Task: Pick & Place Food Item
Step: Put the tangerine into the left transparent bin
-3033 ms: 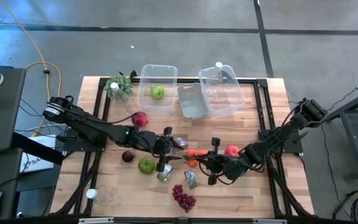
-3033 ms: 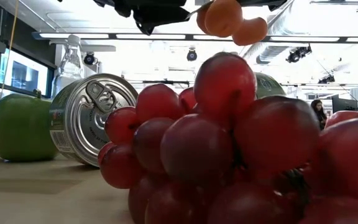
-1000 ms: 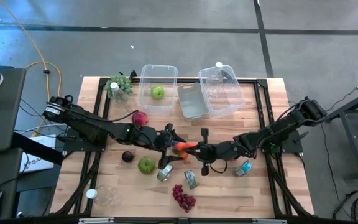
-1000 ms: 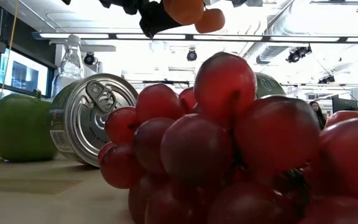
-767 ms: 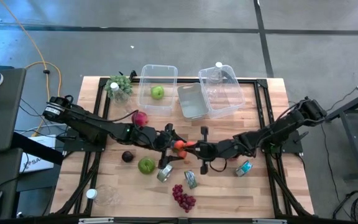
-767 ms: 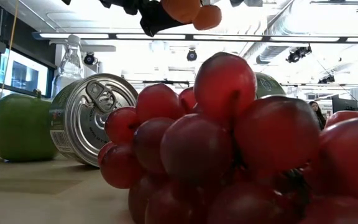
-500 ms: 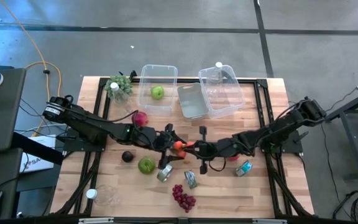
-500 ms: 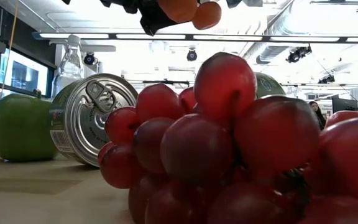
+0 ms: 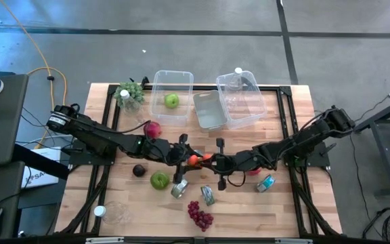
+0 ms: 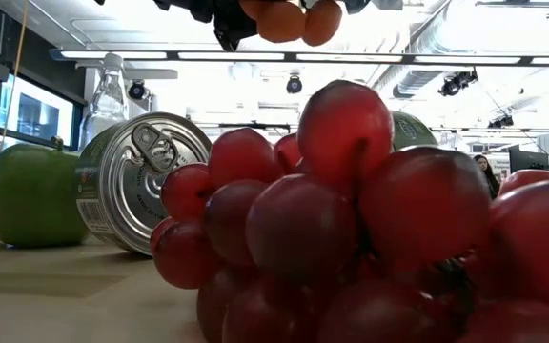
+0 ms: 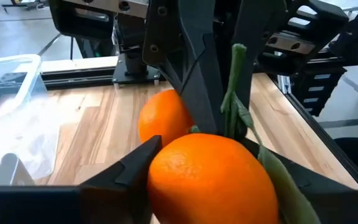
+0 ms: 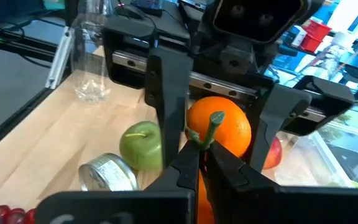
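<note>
The two arms meet over the middle of the table (image 9: 249, 210), above its surface, with a cluster of three oranges (image 9: 193, 160) joined by a green stem (image 12: 211, 128) between them. The right pincer (image 9: 208, 161) is closed on the stem, its two fingers pinched together just below the stem's tip in the right wrist view. The left pincer (image 9: 185, 160) reaches in from the left with its fingers (image 11: 135, 163) standing on either side of the oranges, the nearest orange (image 11: 211, 179) sitting between them; whether they already press on the fruit cannot be told, though they are partly closed around it. In the low view the oranges (image 10: 301, 20) hang high above the table, at the top edge. Below and near them lie a green apple (image 9: 159, 180), two cans (image 9: 179, 190) on their sides, and a bunch of red grapes (image 9: 200, 217) at the near edge. A dark plum (image 9: 139, 171) lies left of the apple, a red apple (image 9: 152, 129) farther back, and another can (image 9: 265, 183) to the right under the right arm. At the far side stand two clear bins: the left bin (image 9: 161, 78) holds a green apple (image 9: 172, 101), and the right bin (image 9: 254, 108) has a grey open bin beside it. Green grapes (image 9: 131, 91) and a bottle (image 9: 122, 97) sit at the far left corner.
</note>
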